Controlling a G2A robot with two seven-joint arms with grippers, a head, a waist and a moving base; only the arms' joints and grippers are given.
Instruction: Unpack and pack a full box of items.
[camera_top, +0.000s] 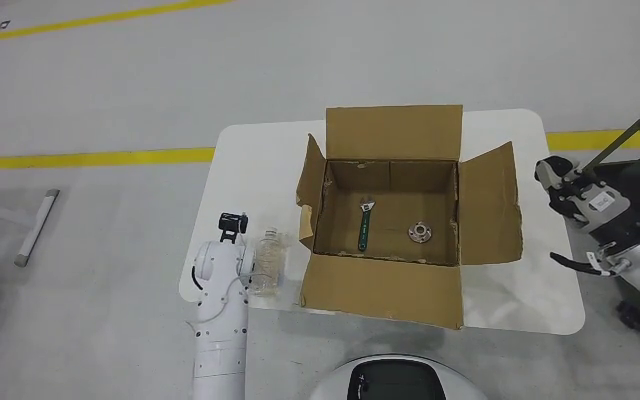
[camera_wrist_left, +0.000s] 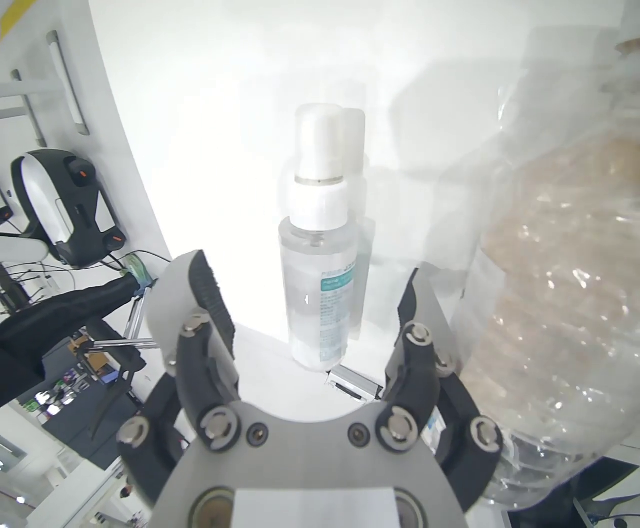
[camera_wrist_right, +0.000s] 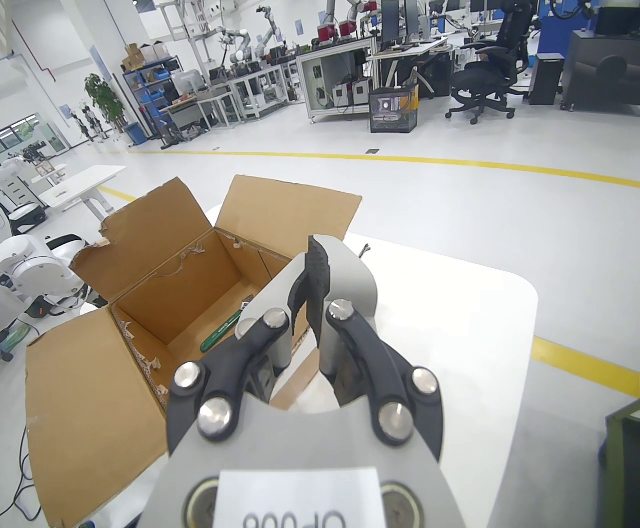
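Top view: wrench lies in box, handle toward robot, head away

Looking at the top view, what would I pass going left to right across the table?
Left gripper, clear plastic bottle, then inside the cardboard box the green-handled wrench and the round metal fitting.

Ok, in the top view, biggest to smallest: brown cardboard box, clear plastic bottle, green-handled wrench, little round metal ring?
Largest first:
brown cardboard box
clear plastic bottle, about as long as the wrench but wider
green-handled wrench
little round metal ring
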